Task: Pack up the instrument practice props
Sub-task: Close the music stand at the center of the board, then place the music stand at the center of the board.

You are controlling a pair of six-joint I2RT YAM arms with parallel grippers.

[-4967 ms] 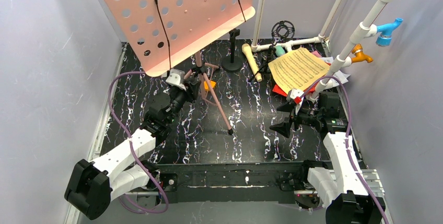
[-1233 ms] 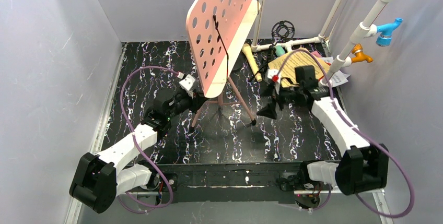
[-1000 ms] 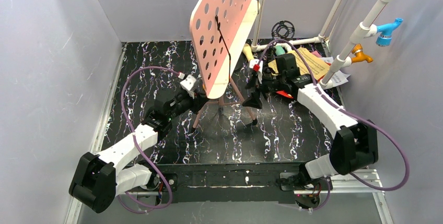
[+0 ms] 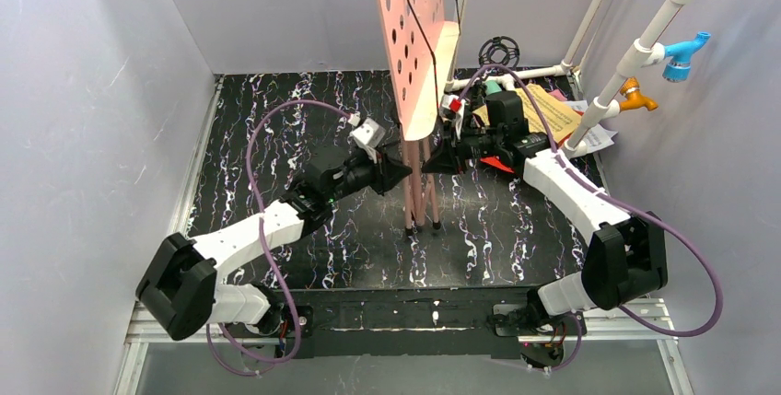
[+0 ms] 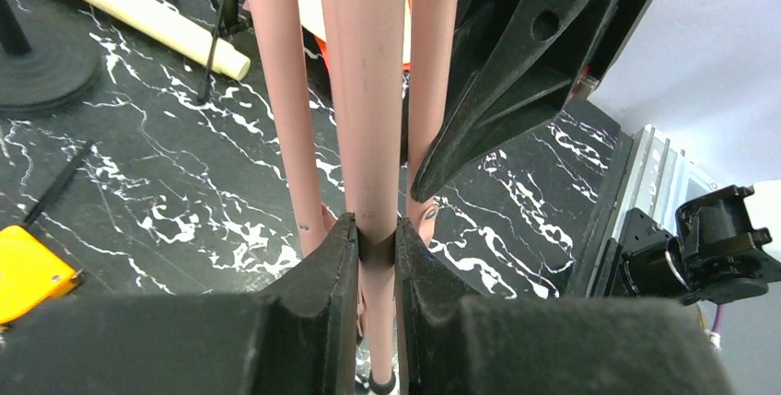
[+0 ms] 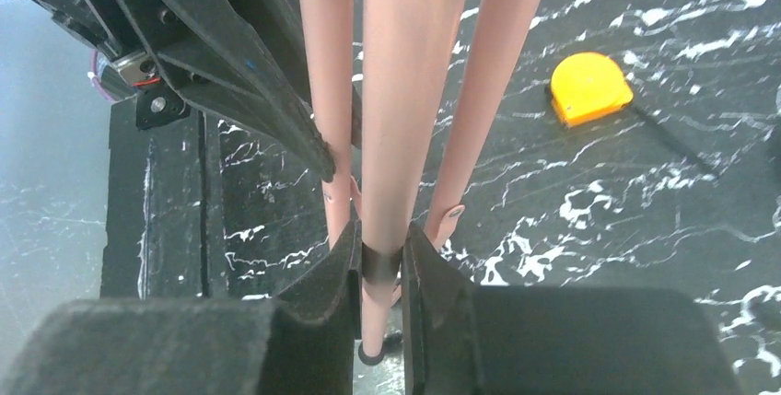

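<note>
Table [image 4: 258,128]: black with white veining; everything below stands or lies on it.
Left gripper [image 4: 391,172]: closed from the left on the left tube of the pink legs [image 4: 419,197]; its fingers [image 5: 336,257] press a dark band on that tube.
Pink legs: three tubes drawn close together, upright near the table's centre, feet on the table.
Pink board [image 4: 414,36]: perforated, on top of the legs, seen almost edge-on.
Right gripper [image 4: 433,157]: clamped on the right tube from the right, facing the left gripper.
Beige microphone [image 5: 138,13]: lying flat behind the legs.
Music sheets [image 4: 548,110]: stack at the back right; the top yellow sheet has printed staves, too small to read.
Pipe frame [image 4: 645,40]: white, far right, with blue and orange fittings.
</note>
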